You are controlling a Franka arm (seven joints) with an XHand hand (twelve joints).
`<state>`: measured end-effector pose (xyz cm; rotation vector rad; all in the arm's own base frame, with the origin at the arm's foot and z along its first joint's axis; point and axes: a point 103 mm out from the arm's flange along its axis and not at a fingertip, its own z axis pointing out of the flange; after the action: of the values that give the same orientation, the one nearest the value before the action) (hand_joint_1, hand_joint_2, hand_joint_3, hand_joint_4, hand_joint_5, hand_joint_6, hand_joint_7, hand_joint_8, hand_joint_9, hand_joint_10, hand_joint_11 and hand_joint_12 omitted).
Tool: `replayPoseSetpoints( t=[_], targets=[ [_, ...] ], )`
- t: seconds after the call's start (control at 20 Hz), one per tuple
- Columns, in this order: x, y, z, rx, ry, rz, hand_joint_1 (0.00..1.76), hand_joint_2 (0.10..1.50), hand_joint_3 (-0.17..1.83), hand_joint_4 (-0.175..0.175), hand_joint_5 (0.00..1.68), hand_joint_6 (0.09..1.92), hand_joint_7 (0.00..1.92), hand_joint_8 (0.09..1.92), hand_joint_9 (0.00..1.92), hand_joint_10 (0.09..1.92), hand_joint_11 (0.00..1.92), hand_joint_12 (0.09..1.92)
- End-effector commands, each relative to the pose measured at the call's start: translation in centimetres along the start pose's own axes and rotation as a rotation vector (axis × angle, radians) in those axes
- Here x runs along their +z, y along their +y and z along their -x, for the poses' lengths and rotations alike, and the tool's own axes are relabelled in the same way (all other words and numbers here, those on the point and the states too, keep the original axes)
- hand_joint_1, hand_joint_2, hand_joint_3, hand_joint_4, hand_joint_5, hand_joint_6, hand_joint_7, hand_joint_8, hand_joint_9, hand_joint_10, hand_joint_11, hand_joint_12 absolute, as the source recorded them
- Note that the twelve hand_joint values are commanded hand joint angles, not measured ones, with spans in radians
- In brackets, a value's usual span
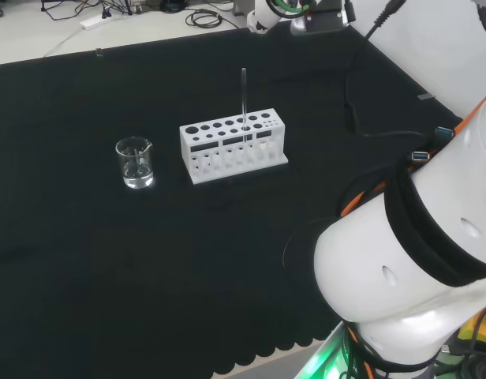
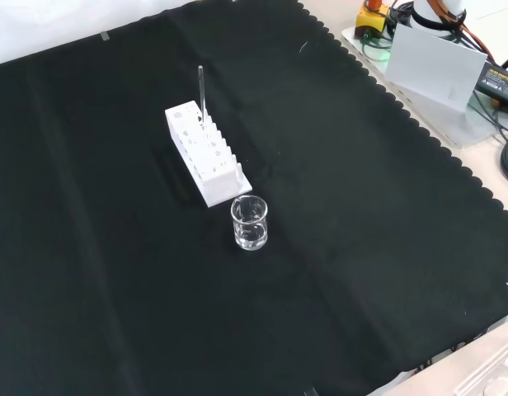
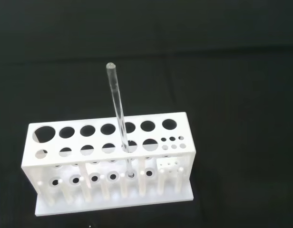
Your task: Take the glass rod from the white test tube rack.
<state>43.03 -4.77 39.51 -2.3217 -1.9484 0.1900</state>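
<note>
We are lining up on the rod before reaching for it.

The glass rod [image 3: 119,114] is standing upright in a front-row hole of the white rack [image 3: 108,161], with a beaker [image 1: 135,163] nearby. We cannot tell how our fingers are standing. Next we are needing to come down and pinch the rod's top.

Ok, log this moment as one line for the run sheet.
stage: before grasp | glass rod: upright in white test tube rack | beaker: beside rack, apart | black cloth
</note>
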Motion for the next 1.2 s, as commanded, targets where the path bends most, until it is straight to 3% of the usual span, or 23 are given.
replayPoseSetpoints(
  t=[0.05,0.45,0.9,1.2],
  targets=[
    [0.8,1.7,-1.2,-0.010,-0.003,-0.007,0.66,0.83,0.56,-0.152,0.25,0.09,0.21,0.89,0.66,0.77,0.54,1.30],
    [2.5,3.5,-1.7,-0.053,0.016,-0.009,0.68,0.81,0.58,-0.168,0.31,0.09,0.39,0.90,0.95,0.72,0.83,1.21],
    [4.5,5.2,-2.8,-0.099,0.039,-0.015,0.68,0.81,0.58,-0.174,0.38,0.09,0.54,0.91,1.02,0.73,0.90,1.18],
    [6.2,6.6,-3.1,-0.105,0.054,-0.023,0.68,0.78,0.58,-0.175,0.47,0.14,0.66,0.92,1.07,0.71,0.98,1.14]
  ],
)
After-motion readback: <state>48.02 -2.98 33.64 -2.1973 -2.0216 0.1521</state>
